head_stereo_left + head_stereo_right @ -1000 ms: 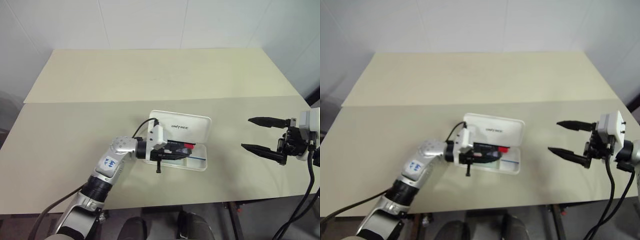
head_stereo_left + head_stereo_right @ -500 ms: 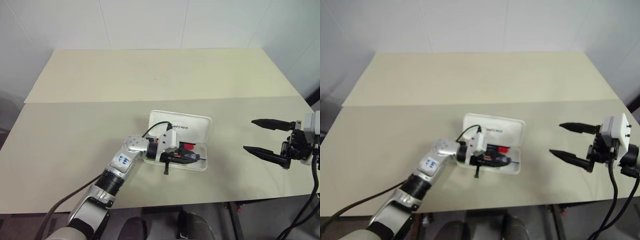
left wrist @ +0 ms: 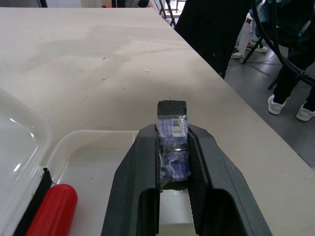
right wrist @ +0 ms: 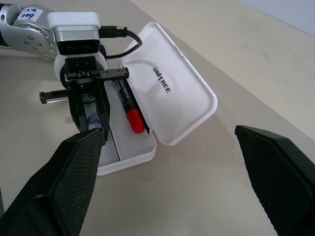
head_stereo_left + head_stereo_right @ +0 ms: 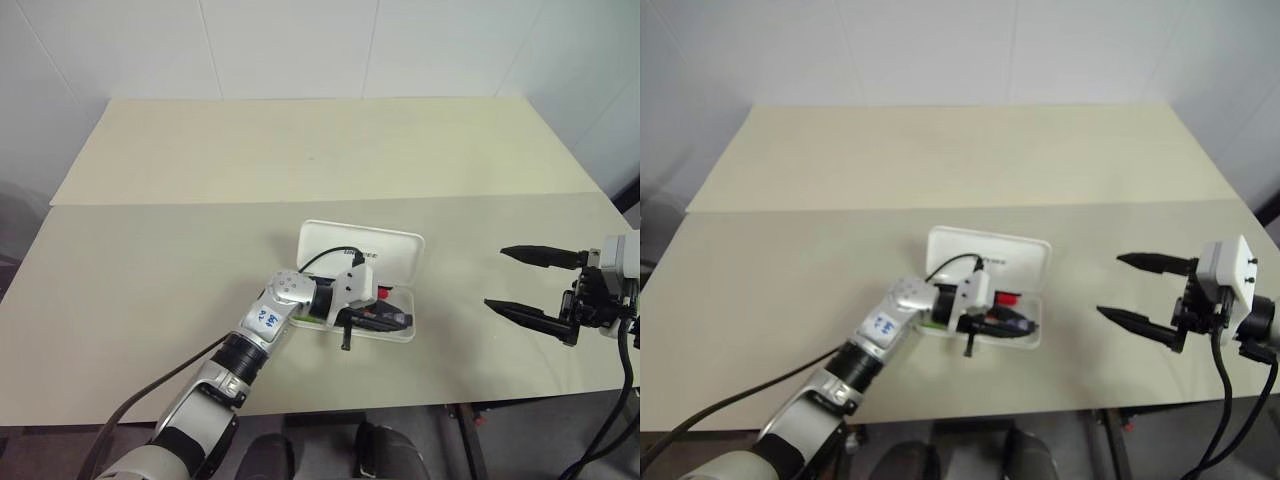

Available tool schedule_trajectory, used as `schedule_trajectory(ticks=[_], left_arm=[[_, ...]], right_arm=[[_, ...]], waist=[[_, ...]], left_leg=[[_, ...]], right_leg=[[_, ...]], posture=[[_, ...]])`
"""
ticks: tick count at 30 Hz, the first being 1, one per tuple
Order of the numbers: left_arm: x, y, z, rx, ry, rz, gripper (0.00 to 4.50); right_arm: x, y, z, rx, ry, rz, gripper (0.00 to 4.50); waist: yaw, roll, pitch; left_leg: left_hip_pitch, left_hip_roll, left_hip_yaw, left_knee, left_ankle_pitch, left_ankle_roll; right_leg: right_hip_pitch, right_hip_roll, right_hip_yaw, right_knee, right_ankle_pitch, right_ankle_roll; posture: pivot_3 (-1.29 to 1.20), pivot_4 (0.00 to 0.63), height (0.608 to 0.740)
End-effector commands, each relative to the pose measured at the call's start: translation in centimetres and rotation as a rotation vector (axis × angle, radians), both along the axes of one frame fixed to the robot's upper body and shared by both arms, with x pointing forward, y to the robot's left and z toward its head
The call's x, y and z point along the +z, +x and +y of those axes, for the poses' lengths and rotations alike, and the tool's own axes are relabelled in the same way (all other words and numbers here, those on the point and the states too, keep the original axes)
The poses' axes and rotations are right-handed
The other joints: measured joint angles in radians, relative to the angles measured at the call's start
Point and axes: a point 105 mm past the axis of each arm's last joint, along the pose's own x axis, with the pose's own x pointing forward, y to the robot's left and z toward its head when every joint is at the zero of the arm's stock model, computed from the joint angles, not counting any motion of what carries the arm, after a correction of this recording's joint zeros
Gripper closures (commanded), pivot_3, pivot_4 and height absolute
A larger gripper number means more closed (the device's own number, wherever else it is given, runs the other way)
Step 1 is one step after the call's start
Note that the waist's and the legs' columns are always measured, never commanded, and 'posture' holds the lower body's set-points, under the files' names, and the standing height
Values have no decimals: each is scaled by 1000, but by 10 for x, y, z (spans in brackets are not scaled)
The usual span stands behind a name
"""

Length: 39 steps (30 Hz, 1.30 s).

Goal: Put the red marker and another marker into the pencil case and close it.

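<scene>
The left end effector (image 5: 392, 320) has dropped lower into the pencil case (image 5: 400, 250), clamped on another marker (image 3: 172, 147). The red marker (image 4: 127, 105) already lies inside. Release looks imminent; the right end effector (image 5: 530, 285) waits wide apart over the worktop (image 5: 150, 260).

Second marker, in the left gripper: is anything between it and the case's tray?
Nothing visible. The marker hangs over the open tray; the red marker lies off to one side, leaving bare floor.

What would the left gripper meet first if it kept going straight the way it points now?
Probably the far end wall of the pencil case, just ahead of the left gripper and the marker it holds; if it clears that low rim, bare table.
</scene>
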Motion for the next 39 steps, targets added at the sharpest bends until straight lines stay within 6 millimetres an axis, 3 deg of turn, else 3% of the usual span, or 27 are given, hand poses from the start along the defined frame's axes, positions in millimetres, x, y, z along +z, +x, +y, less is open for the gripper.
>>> schedule_trajectory(ticks=[1, 3, 4, 12, 19, 27, 29, 34, 39], left_arm=[[4, -2, -4, -20, 0, -16, 4088], [3, 0, -4, -4, 1, -2, 4088], [4, 2, -4, 9, -8, -9, 3353], [15, 0, -7, -21, -46, -17, 657], [29, -12, 0, -89, -78, -15, 657], [49, -5, 27, 41, -120, -53, 657], [50, -7, 40, 81, -119, -61, 657], [55, -11, 94, 255, -109, -112, 657], [63, -11, 145, 403, -93, -150, 2264]], right_arm=[[15, -4, 0, -8, 6, -78, 0], [14, -4, 1, -11, 9, -81, 0], [14, -4, 1, -12, 12, -83, 0], [11, -2, 6, -11, 30, -89, 0], [8, 9, 10, 14, 47, -93, 0], [-1, 29, 20, 74, 89, -88, 0], [-3, 32, 23, 92, 92, -85, 0], [-17, 33, 30, 196, 42, -14, 0], [-23, 39, 29, 231, 30, 12, 0]], waist=[[0, 0, 0], [0, 0, 0], [0, 0, 0], [1, 0, 0], [-2, 0, 0], [-7, 0, 0], [-6, 0, 0], [-11, 0, 0], [-8, 1, 0]], left_leg=[[0, 0, 0, 0, 0, 0], [0, 0, 0, 0, 0, 0], [0, 0, 0, 0, 0, 0], [0, 0, 0, 0, 0, 0], [0, 0, 0, 0, 0, 0], [0, 0, 0, 1, 0, 0], [0, 0, 0, 1, 0, 0], [0, 1, -1, 1, 0, 0], [0, 1, -1, 2, 0, 0]], right_leg=[[0, 0, 0, 0, 0, 0], [0, 0, 0, 0, 0, 0], [0, 0, 0, 0, 0, 0], [0, 0, 0, 0, 0, 0], [0, 0, 0, 0, 0, 0], [0, 0, 0, 1, 0, 0], [0, 0, 0, 1, 0, 0], [0, 1, 0, 1, 0, 0], [1, 0, 1, 1, 0, 0]], posture=[[0, 150, 740], [0, 150, 740], [0, 150, 740], [0, 150, 740], [0, 150, 740], [0, 150, 740], [0, 150, 740], [0, 150, 740], [0, 150, 740]])
